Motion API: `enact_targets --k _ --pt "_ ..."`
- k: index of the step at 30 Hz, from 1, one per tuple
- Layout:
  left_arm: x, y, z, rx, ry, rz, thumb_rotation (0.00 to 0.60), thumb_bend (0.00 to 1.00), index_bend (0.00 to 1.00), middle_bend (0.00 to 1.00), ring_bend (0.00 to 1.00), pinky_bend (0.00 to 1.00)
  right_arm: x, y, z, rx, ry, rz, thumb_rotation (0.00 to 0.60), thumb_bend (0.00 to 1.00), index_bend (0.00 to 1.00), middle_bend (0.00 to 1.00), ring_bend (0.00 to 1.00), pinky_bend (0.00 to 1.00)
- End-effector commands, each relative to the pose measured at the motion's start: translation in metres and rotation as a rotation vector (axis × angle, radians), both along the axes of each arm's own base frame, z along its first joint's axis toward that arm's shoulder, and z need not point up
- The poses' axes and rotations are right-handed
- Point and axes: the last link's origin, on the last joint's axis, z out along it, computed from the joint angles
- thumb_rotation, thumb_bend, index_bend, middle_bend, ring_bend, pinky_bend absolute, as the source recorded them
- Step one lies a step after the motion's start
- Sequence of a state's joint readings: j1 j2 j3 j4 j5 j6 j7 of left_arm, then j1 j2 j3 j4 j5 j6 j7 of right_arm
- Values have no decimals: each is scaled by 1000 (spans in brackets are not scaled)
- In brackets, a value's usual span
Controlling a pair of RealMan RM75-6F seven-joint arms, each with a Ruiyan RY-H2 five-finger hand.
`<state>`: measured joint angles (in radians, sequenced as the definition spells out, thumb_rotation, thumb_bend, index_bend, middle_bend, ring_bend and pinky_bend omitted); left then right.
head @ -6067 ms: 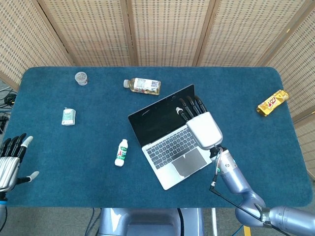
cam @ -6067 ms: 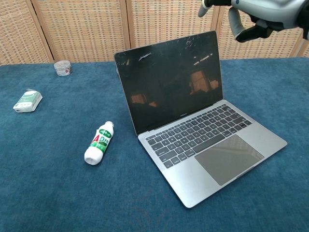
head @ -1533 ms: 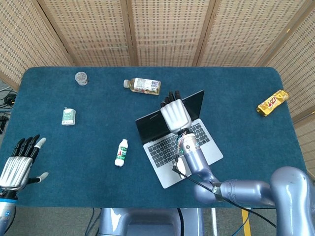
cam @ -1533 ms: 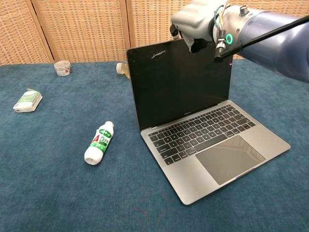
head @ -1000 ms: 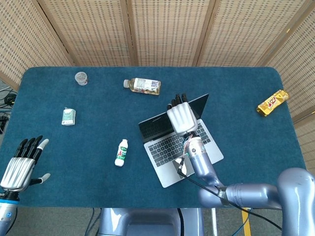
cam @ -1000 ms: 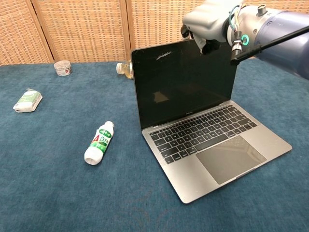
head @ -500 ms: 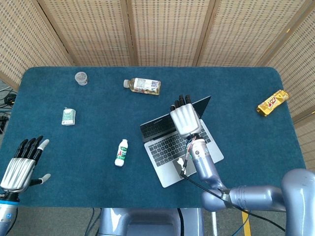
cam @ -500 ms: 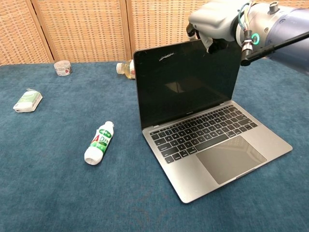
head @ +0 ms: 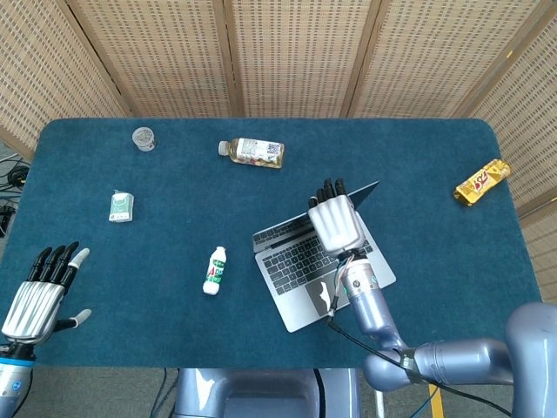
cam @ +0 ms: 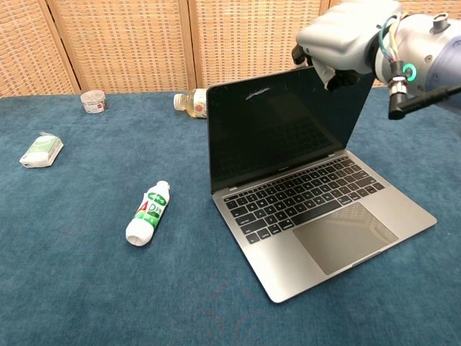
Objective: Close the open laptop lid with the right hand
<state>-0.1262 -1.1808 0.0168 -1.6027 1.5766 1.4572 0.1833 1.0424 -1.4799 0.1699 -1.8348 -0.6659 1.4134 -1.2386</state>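
While resting on the top edge of the laptop lid point(cam: 288, 130), right hand point(cam: 338, 36) with fingers curled over it, nothing gripped. Laptop point(head: 322, 252) still open, lid near upright. Left of laptop: white bottle point(cam: 147, 213), green-red label unreadable. Left hand point(head: 35, 300) spread, holding nothing.

The right hand point(head: 336, 224) is held palm down with its fingers point(head: 329, 189) curled down and close together, the forearm reaching in from the near edge. The left hand point(head: 35, 300) is kept low at the left, fingers spread, nothing held.
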Motion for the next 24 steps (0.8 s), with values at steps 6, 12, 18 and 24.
enact_targets --k 6,12,18,24 --pt "2 -2 1 2 -3 -8 600 0 0 0 0 0 -6 4 5 -11 1 -10 600 1000 381 320 179 208" --pt "3 -2 -1 -3 1 -13 600 0 0 0 0 0 -11 11 13 -24 0 -12 600 1000 380 320 179 210" --pt "6 -4 0 1 1 -21 600 0 0 0 0 0 -19 15 20 -27 -4 -27 600 1000 381 319 179 211" --pt "7 -5 -1 2 3 -25 600 0 0 0 0 0 -24 21 21 -20 -13 -27 600 1000 381 320 179 212"
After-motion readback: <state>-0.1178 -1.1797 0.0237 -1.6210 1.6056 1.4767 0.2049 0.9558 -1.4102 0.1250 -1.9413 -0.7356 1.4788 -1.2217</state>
